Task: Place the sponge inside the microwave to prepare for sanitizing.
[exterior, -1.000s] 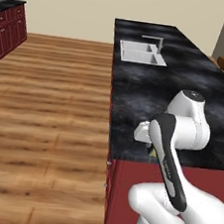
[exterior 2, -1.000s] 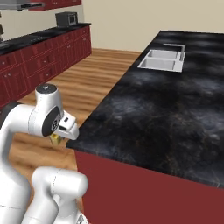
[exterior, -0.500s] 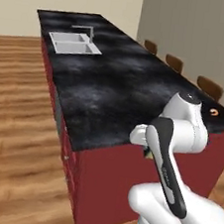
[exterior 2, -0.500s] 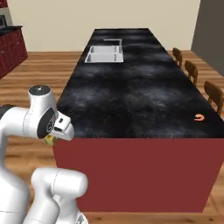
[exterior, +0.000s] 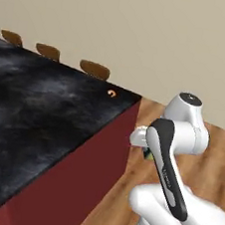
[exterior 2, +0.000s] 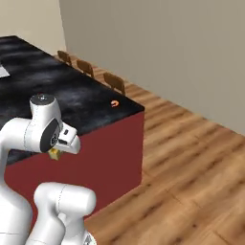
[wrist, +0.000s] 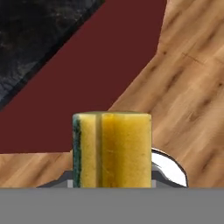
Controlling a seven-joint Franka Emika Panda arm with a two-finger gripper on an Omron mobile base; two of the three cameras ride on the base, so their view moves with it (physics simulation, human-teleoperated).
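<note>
While my jaws stay pinched on the sponge (wrist: 112, 149), it stands upright between them, green layer to one side, above the wooden floor (wrist: 192, 87) beside the dark-red island (exterior 2: 105, 153). My arm is folded close above the base, sponge tucked under the wrist (exterior 2: 55, 153), off the black surface (exterior: 39, 110).

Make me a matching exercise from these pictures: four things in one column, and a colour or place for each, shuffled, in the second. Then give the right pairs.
Things:
1. sponge
2. counter top
3. side of the island
4. small orange thing

Descriptions:
A. dark red panel
B. lying on the black top, near the corner
C. yellow with a thin green layer, held in the claw
D. black, mottled with grey

Pairs: 1-C, 2-D, 3-A, 4-B
</note>
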